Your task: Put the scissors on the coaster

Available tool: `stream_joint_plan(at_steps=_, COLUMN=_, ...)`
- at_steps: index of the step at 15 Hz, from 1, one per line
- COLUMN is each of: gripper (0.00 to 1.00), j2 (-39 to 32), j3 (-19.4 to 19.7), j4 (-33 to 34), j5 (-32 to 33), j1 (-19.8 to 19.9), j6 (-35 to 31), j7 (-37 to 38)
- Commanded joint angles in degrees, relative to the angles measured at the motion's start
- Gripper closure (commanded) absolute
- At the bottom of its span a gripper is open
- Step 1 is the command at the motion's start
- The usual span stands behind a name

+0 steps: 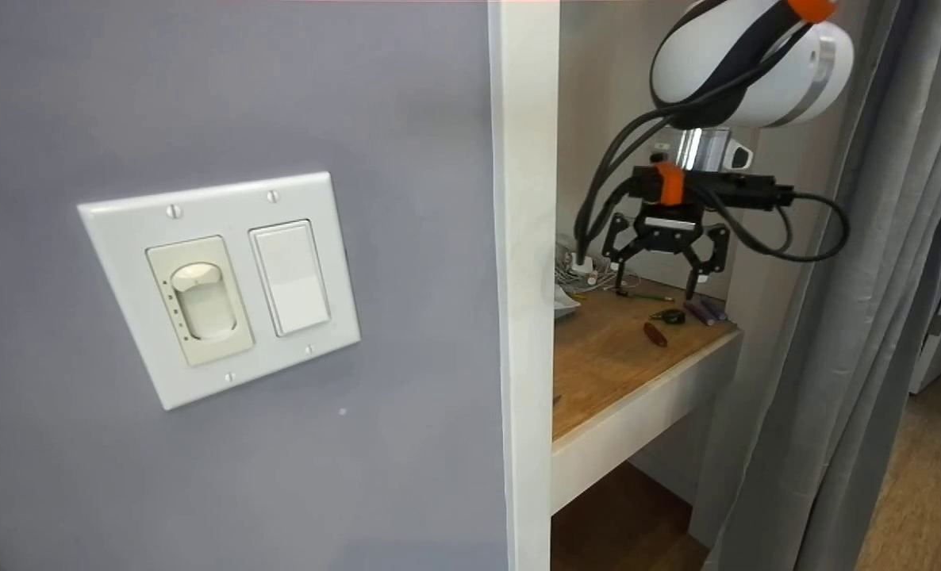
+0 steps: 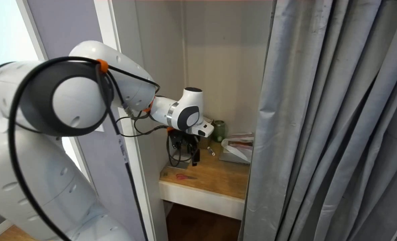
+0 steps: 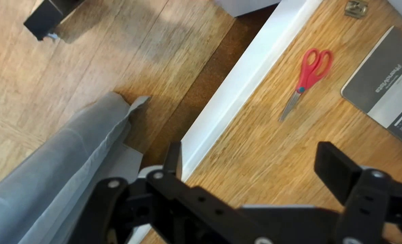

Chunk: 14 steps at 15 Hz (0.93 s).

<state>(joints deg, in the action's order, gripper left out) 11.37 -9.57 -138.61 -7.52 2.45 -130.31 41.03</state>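
Black against the honey-coloured wood, the gripper (image 3: 251,160) stands closest in the wrist view, its jaws wide apart with wood grain showing between them. Beyond, flat on the table (image 3: 255,135), lie the scissors (image 3: 307,78), red in the handles and closed at the blades, with a teal pivot. They are near the table's white front edge (image 3: 241,81) and well apart from the jaws. Just beside them, across a strip of wood, lies a dark grey pad (image 3: 384,81) with a rounded corner, a pale band and lettering; whether it is the coaster, I cannot tell. Past the handles sits a small brass-coloured piece (image 3: 356,9). Beyond the front edge come a grey curtain (image 3: 62,162) and, lower down, the plank floor (image 3: 102,67).

In an exterior view, the white arm (image 2: 83,103) is nearest, arched over to the table. The scissors lie close to the front edge there, blades to the right, and the pad is behind them. Deeper in, a small tube (image 2: 211,151) lies on the wood, with a green jar (image 2: 219,131) standing behind it and a crumpled white wrapper (image 2: 242,154) to the right.

In an exterior view, a white switch plate (image 1: 242,262) on the lilac-grey wall (image 1: 415,238) comes first; far past it the spread jaws hang above the table, where a reddish oval thing (image 1: 655,334), a thin green rod (image 1: 649,296) and two purple cylinders (image 1: 699,312) lie.
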Motion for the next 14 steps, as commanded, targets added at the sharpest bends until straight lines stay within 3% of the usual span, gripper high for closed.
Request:
stream_joint_plan(at_steps=1, gripper=0.0, j2=-10.39, j3=-4.59, j4=5.81, j5=2.72, j1=1.41, j6=-2.87, j7=15.61)
stream_joint_plan(at_steps=3, gripper=0.0, j2=-15.9, j3=-1.51, j4=8.72, j5=3.12, j1=-2.58, j6=-3.57, j7=22.89)
stream_joint_plan(at_steps=4, gripper=0.0, j2=-9.73, j3=-0.31, j4=4.42, j5=1.95, j1=-3.39, j6=-2.79, j7=16.66)
stream_joint_plan(at_steps=5, gripper=0.0, j2=-12.1, j3=0.04, j4=5.64, j5=1.94, j1=-3.93, j6=-3.04, j7=18.78)
stream_joint_plan(at_steps=8, gripper=0.0, j2=-15.73, j3=0.6, j4=7.82, j5=1.72, j1=-4.39, j6=-3.31, j7=20.29)
stream_joint_plan(at_steps=14, gripper=0.0, j2=-15.85, j3=0.67, j4=8.4, j5=1.71, j1=-4.47, j6=-3.31, j7=20.65)
